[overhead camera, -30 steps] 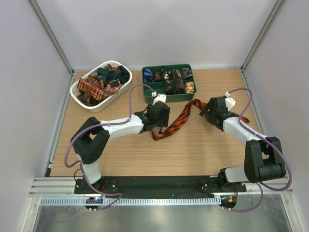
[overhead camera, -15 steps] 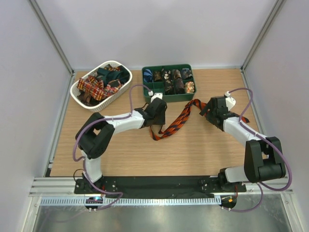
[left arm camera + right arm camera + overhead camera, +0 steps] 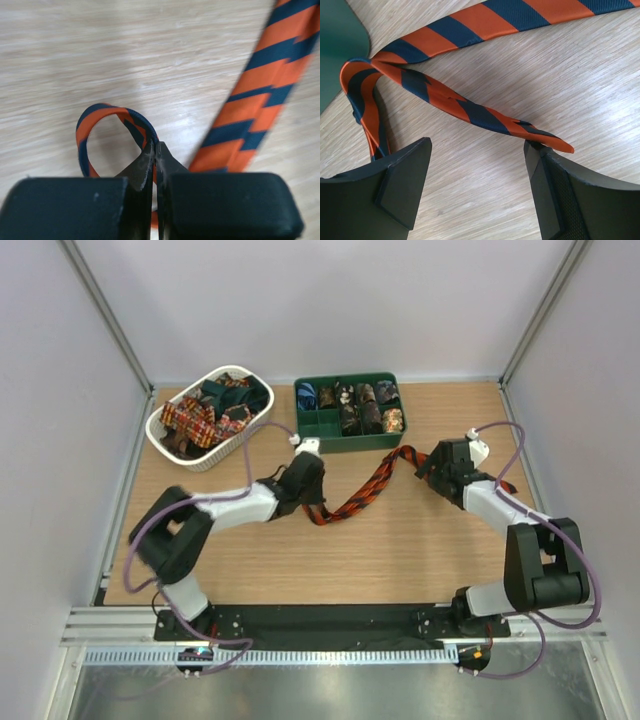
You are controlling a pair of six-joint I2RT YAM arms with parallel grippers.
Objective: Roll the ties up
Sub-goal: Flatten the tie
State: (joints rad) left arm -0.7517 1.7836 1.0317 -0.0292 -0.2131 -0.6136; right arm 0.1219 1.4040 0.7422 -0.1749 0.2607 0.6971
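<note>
An orange-and-black striped tie point(image 3: 365, 490) lies slantwise across the middle of the table, its far part running under my right arm. My left gripper point(image 3: 312, 508) is at the tie's lower left end. In the left wrist view that gripper point(image 3: 155, 147) is shut on the narrow end, which curls into a small loop point(image 3: 100, 117) beside the fingertips; the wider band point(image 3: 260, 85) runs off to the right. My right gripper point(image 3: 425, 468) stands open over the tie's upper bend. In the right wrist view a twisted stretch of tie point(image 3: 470, 107) lies just ahead of the open gripper point(image 3: 477, 150), its tip touching the right finger.
A white oval basket point(image 3: 152, 425) at the back left holds several loose ties point(image 3: 200, 415). A green compartment tray point(image 3: 345, 447) at the back centre holds several rolled ties point(image 3: 365, 405); its corner point(image 3: 340, 35) shows close to the right gripper. Walls enclose the table on three sides.
My left gripper has shut on the tie's narrow end. The right gripper has stayed in place, still open.
</note>
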